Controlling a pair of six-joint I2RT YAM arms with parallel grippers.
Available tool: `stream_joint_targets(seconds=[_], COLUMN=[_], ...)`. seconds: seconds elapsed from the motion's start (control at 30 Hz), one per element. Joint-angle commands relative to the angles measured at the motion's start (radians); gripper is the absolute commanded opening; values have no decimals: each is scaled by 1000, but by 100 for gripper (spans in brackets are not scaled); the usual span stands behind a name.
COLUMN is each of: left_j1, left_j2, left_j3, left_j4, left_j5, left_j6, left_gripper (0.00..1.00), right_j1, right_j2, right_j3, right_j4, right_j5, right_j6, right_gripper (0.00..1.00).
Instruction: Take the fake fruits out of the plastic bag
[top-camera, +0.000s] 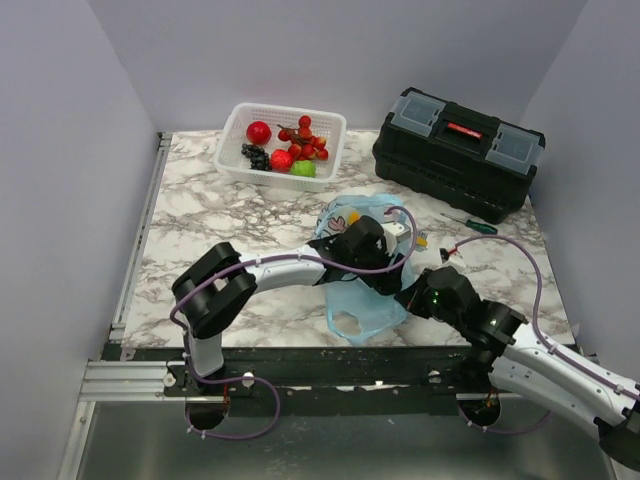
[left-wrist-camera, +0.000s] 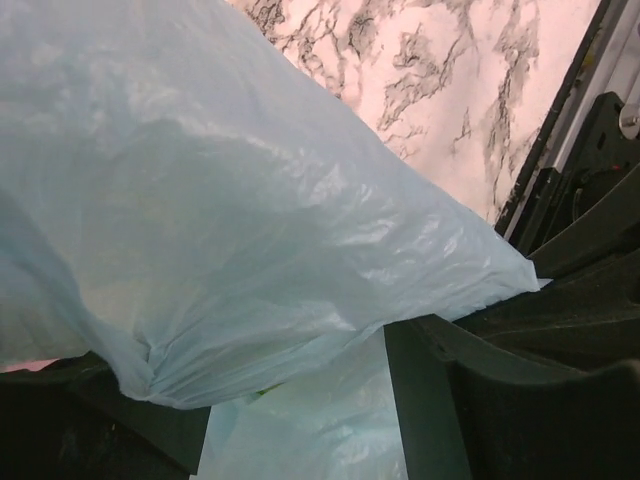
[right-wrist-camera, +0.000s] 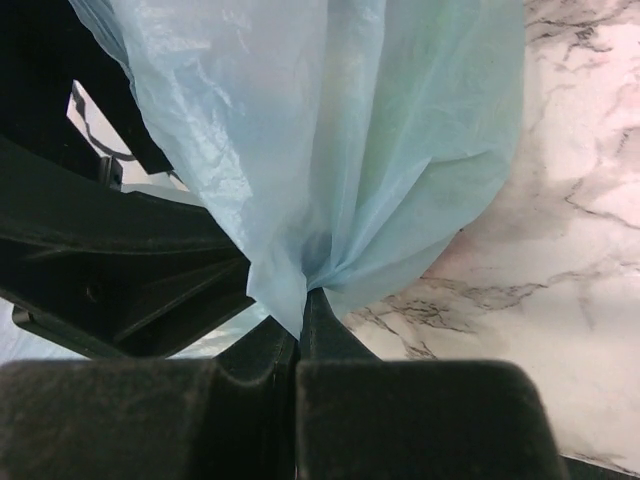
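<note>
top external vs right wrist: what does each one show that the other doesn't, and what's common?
Top external only: the white lattice basket holding fake fruits, the black toolbox and a green-handled screwdriver beside it.
Right wrist only: close-up of the right gripper, pinched shut on a gathered fold of film.
Both: the light-blue plastic bag and the marble table.

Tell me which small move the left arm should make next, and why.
Probably ease the left gripper further down into the plastic bag: its jaws stand apart with only film across them, no fruit, while the right gripper pinches the bag's film shut.
</note>
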Motion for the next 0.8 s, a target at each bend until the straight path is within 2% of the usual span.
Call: stream_joint_targets(seconds=[0.0, 0.27, 0.37, 0.53, 0.77], left_j1=[-48, -71, -70, -71, -68], left_j2=[41, 115, 152, 131, -15], left_j3=[15, 13, 16, 14, 25], left_j4=[13, 0, -9, -38, -100], left_j5=[-12, -94, -133, -159, -178], left_j6=[19, 15, 12, 18, 42], left_gripper=[64, 64, 61, 42, 20], right_j1=[5, 5, 5, 6, 5], right_j2=[-33, -53, -61, -76, -62], right_j3=[-20, -40, -49, -60, -74], right_j4=[-28, -45, -51, -62, -55], right_j5=[21, 21, 19, 24, 34], right_j6=[21, 36, 40, 43, 52], right_gripper=[1, 1, 1, 1, 1])
